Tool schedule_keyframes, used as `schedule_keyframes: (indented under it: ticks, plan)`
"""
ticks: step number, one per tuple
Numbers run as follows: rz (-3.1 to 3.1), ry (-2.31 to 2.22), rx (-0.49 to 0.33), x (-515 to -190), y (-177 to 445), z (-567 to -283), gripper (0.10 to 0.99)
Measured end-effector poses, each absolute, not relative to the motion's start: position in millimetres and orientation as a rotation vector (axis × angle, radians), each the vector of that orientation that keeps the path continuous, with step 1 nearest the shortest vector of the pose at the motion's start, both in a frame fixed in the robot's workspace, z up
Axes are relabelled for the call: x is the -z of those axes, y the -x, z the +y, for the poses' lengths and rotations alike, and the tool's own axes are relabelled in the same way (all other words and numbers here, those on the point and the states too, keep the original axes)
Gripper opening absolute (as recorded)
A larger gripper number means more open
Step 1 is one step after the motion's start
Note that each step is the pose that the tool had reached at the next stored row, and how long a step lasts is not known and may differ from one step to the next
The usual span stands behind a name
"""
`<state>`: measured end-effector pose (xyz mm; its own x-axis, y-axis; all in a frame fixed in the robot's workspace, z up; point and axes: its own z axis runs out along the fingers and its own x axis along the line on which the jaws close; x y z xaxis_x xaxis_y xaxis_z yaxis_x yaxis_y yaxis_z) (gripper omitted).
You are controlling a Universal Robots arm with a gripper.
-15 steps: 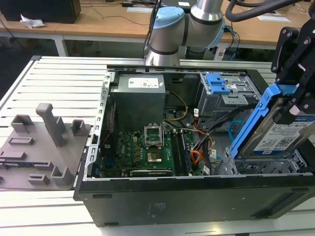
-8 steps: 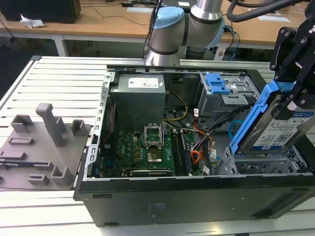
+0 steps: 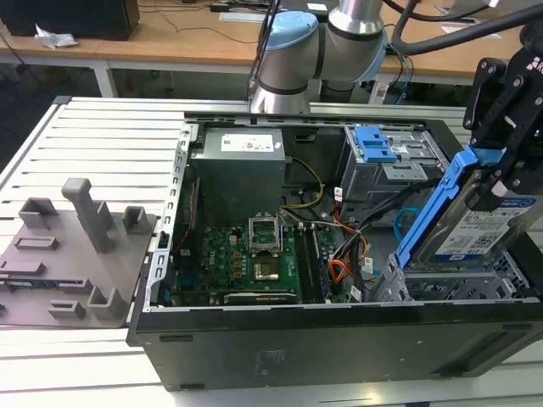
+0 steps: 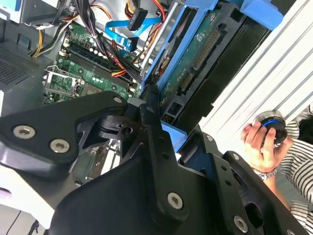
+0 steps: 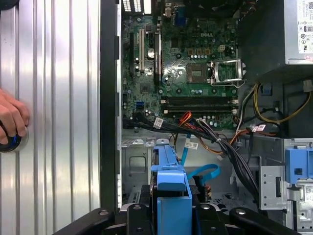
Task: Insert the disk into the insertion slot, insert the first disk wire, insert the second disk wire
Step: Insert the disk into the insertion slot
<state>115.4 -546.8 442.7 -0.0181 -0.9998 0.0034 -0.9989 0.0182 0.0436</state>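
One hand (image 3: 499,175) tight on the disk (image 3: 485,233), above the insertion slot (image 3: 450,287)

A pale slatted metal table (image 3: 93,144) stood under even light. Behind the table ran a wooden desk (image 3: 178,38) on white legs, crumpled white paper (image 3: 53,37) lying on it. Dark floor (image 3: 30,97) showed between desk and table.

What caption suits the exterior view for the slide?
The end effector holds the disk, tilted, over the insertion slot in the open computer case.
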Motion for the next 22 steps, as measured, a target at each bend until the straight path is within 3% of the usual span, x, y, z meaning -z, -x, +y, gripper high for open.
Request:
schedule_keyframes:
  ticks: [22]
  plan:
    - [-2.217,-2.177,0.046,-404,-115,-547,0.369]
